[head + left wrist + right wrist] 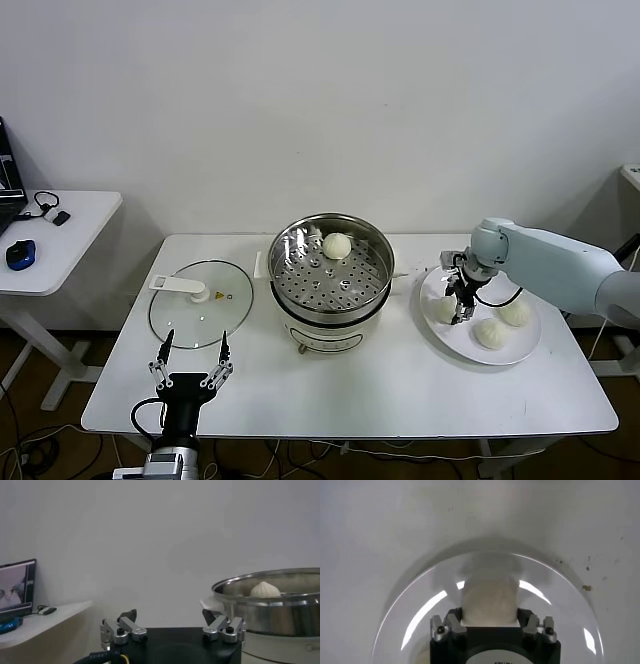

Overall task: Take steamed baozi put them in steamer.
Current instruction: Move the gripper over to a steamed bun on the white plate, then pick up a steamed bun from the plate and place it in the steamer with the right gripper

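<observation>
My right hand point(460, 300) sits w/ fingers either side of a baozi point(488, 601) on the plate point(528, 343), closing to lift it; left hand point(190, 366) parked, apart.

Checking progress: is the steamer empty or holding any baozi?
Not empty: one baozi sits on the steamer's perforated tray; three remain on the plate.

A: What carries everything?
B: A white rectangular table point(400, 385) set against a pale wall.
A: And directly on it?
B: Three things. On its left part lies a flat round glass lid with a white handle point(200, 302). In the middle stands the shiny round stainless-steel steamer on a white base point(330, 280). On the right part sits a round white plate point(525, 345).
A: Do they touch?
B: No, they lie apart.
</observation>
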